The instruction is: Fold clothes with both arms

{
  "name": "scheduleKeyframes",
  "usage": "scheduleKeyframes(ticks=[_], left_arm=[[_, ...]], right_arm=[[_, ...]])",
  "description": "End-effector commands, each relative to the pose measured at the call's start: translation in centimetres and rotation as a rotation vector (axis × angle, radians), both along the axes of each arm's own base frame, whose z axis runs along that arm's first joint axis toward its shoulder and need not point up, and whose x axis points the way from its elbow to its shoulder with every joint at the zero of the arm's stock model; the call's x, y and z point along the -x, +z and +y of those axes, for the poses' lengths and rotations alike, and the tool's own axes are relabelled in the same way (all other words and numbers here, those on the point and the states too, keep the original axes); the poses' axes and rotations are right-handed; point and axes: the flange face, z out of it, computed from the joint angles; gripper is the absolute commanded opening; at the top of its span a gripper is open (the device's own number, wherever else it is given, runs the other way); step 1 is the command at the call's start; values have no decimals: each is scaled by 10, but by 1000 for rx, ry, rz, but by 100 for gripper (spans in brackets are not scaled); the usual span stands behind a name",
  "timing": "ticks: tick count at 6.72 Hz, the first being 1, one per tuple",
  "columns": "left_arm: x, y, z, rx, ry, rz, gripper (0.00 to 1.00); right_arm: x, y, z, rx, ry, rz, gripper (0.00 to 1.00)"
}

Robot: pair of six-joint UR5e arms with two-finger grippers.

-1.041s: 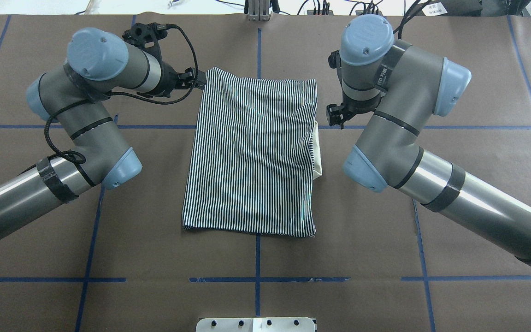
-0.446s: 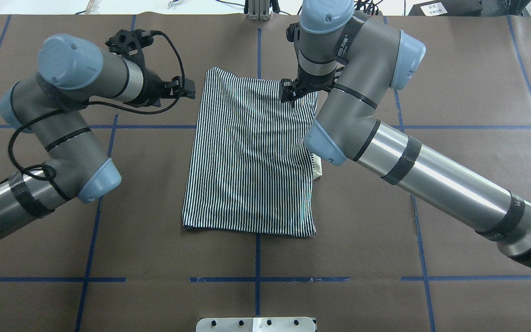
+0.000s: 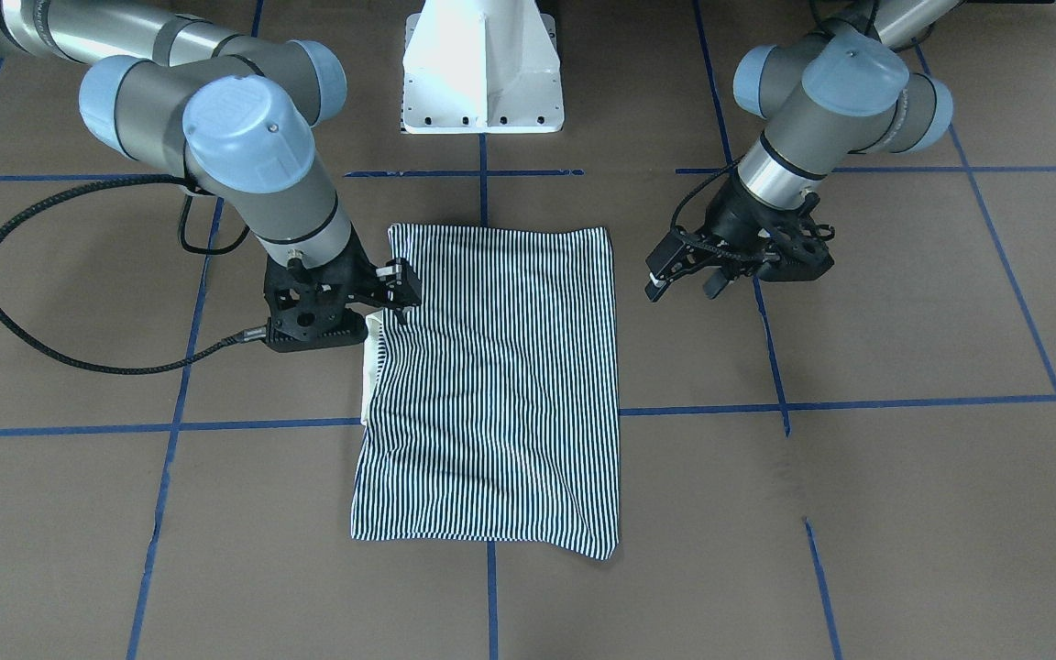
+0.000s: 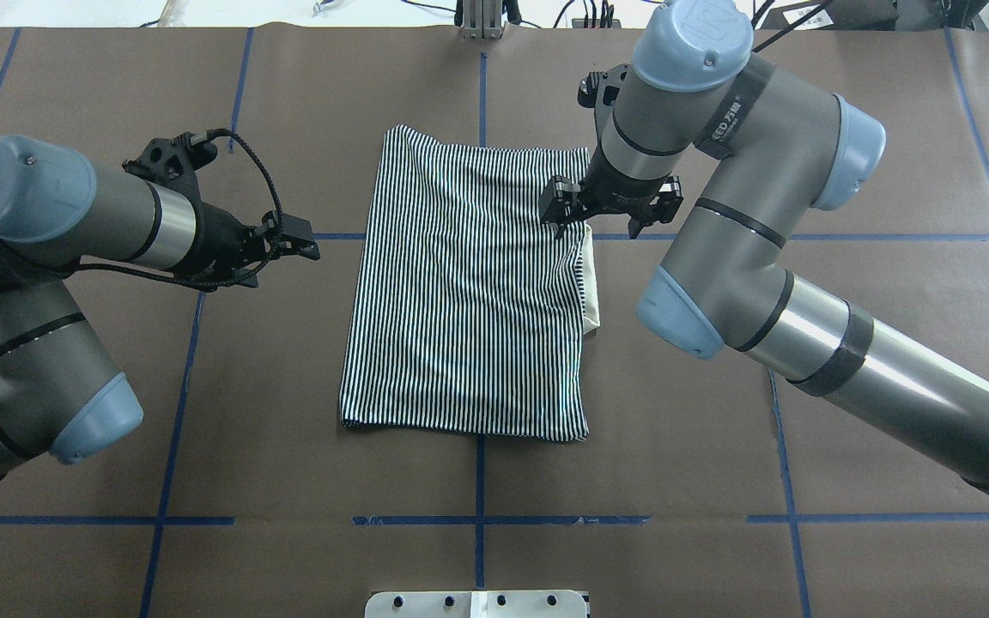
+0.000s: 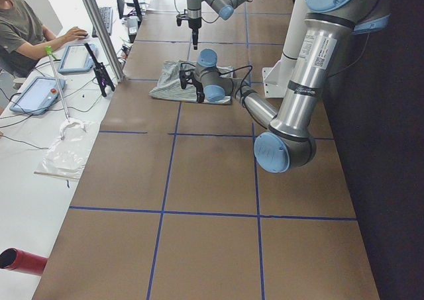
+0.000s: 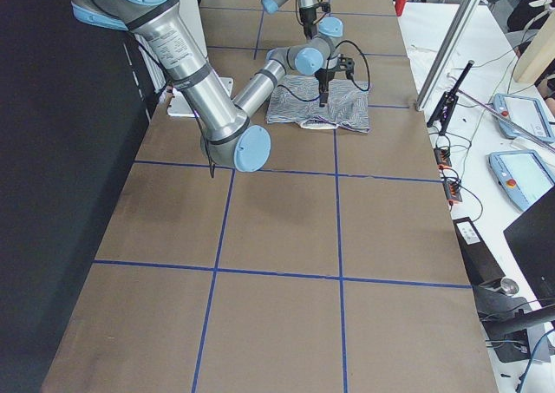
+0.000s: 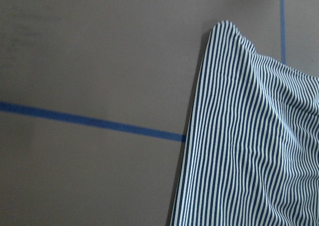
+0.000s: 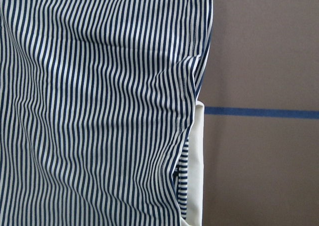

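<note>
Right black two-finger end effector [image 3: 402, 295] meets the frame-left edge of the folded navy-and-white striped polo shirt [image 3: 491, 385]; it is open. A cream collar [image 3: 369, 376] peeks out there. The shirt lies mid-frame on the brown desk [image 3: 858, 458]. Left end effector [image 3: 684, 289] hangs parted, empty.

The table [image 4: 889, 386] is covered in brown paper and marked into large squares by blue tape lines [image 4: 82, 520]. A white pedestal [image 3: 482, 69] stands at one long edge. Along the opposite side runs a white bench [image 5: 26, 181] with an upright metal post [image 5: 99, 28]. A seated person [image 5: 20, 28] has a hand beside a dark keyboard [image 5: 106, 18]. Two tablet-like screens [image 5: 36, 93] lie on the bench, with a crumpled clear plastic bag [image 5: 66, 155] and a red cylinder [image 5: 23, 260].
</note>
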Motion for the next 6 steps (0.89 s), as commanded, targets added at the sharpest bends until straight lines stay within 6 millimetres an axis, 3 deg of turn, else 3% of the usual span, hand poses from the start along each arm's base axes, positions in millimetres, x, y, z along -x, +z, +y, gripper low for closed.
scheduleKeyframes(ticks=[1,2,3,6], left_arm=[[-103,-13,87,218,-77,-107,100],[-132,-47,90,255,-109,-234,98],[-128,-53,92,267,-114,-262,98],[-132,-28,96,279,-112,-307,97]], right_arm=[[-10,1,25,41,16,-31,100],[-2,0,30,49,13,-30,100],[-1,0,31,57,17,-30,100],[0,1,30,58,18,-27,100]])
